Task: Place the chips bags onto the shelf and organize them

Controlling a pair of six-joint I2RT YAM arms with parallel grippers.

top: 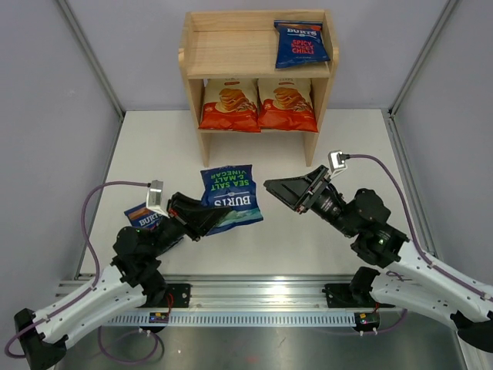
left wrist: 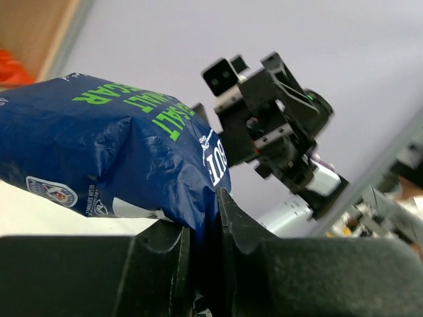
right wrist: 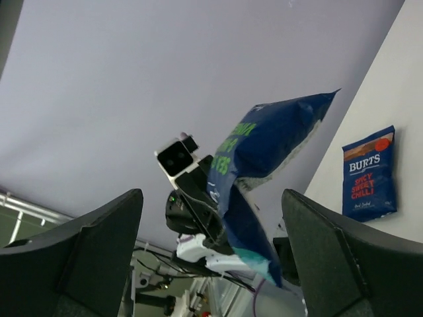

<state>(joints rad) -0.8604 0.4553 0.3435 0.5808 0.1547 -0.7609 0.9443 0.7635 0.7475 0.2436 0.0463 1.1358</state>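
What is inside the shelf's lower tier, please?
The left Cassava Chips bag and right Cassava Chips bag stand side by side in the shelf; anything behind them is covered.

L fingers clamped, R fingers wide apart

Seen from high behind both arm bases, looking down across the table to the shelf at the far end. From the left wrist, very close behind the green-labelled bag, facing the right arm. From the right wrist, farther off and tilted, looking back at the same bag and the left arm. With that bag in all three views.
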